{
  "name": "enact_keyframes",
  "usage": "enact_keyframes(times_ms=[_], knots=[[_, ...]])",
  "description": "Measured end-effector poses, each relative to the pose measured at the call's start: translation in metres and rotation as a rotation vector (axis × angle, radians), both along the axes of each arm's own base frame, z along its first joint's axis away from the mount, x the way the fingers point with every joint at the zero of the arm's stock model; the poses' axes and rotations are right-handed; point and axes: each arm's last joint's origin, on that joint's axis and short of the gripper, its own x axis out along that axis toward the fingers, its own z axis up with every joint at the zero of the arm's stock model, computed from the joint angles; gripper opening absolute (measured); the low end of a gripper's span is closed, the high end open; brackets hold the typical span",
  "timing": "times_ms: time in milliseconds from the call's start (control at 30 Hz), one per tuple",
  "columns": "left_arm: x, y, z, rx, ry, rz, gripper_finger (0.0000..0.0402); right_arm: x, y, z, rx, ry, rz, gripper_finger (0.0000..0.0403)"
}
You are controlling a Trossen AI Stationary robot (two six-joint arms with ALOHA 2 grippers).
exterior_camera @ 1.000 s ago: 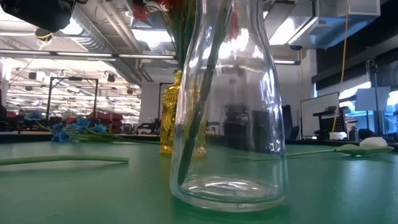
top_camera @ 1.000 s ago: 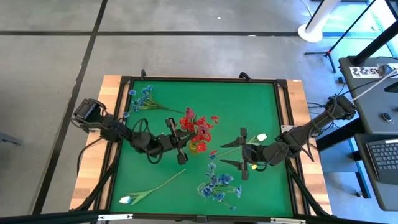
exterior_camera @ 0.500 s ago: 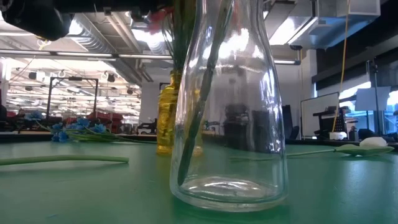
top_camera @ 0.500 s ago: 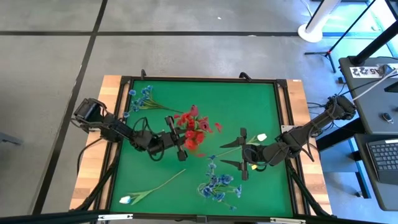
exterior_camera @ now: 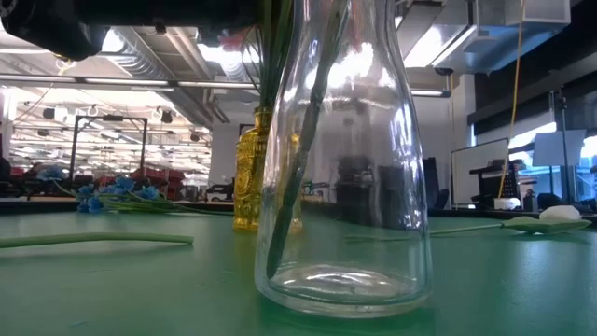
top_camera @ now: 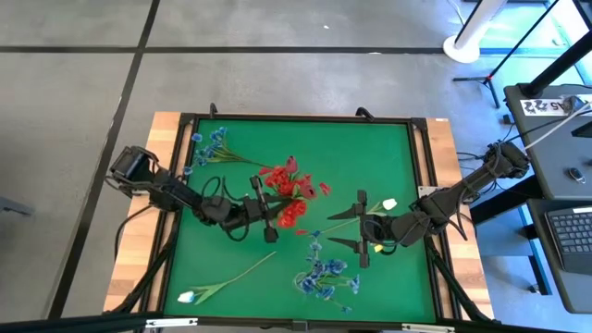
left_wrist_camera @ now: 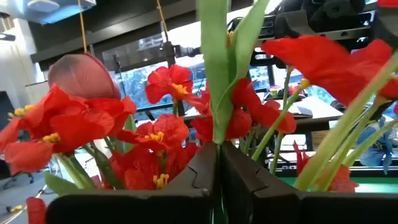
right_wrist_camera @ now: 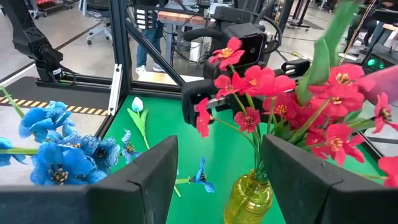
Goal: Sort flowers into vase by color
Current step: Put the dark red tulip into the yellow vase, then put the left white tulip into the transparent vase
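Note:
A bunch of red-blossom sprays (top_camera: 291, 190) with a pink bud (left_wrist_camera: 84, 74) stands with its stems in a yellow vase (right_wrist_camera: 252, 196). My left gripper (top_camera: 276, 209) is at the bunch's left side, shut on a green stem. My right gripper (top_camera: 344, 231) waits open to the right of the bunch. Blue sprays (top_camera: 324, 273) stand in a clear glass vase (exterior_camera: 340, 159) near the front edge. Flat on the green mat lie another blue spray (top_camera: 208, 146), a white bud (top_camera: 190, 296) and a white bud (top_camera: 389, 203) beside the right arm. My left gripper pinches one green stem (left_wrist_camera: 214, 121) of the red bunch between its two shut fingers (left_wrist_camera: 199, 171), below the blossoms and above the yellow vase. The fingers come level from the table's left, across the stem. The stem stands roughly upright; the fingers hide its lower end.
A raised dark frame (top_camera: 421, 166) borders the green mat (top_camera: 370, 148). Bare mat shows along the far right and the near left. The glass vase stands close in front of the low camera. Beyond the table are benches, desks and equipment.
The left gripper has moved down slightly while staying shut on the stem. The red bunch has tipped, its blossoms swinging toward the far right and spreading over the yellow vase. The yellow vase has shifted a little on the mat. The right arm has kept still.

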Motion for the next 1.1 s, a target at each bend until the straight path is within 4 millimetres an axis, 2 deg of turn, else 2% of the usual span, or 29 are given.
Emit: enact_keyframes(times_ms=[233, 567, 900, 1100], knots=[[-0.006, -0.008, -0.002, -0.010, 0.042, 0.131, 0.0069, 0.000, 0.000, 0.000, 0.000, 0.000, 0.000, 0.0230], [-0.019, -0.032, -0.007, -0.014, 0.119, 0.250, 0.0136, 0.000, 0.000, 0.000, -0.001, 0.000, 0.000, 0.0230], [-0.038, -0.058, -0.010, -0.019, 0.174, 0.327, 0.0168, 0.000, 0.000, 0.000, -0.001, 0.000, 0.000, 0.0230], [-0.061, -0.076, 0.010, -0.092, 0.126, 0.278, 0.0170, 0.000, 0.000, 0.000, -0.004, 0.005, 0.000, 0.0230]])
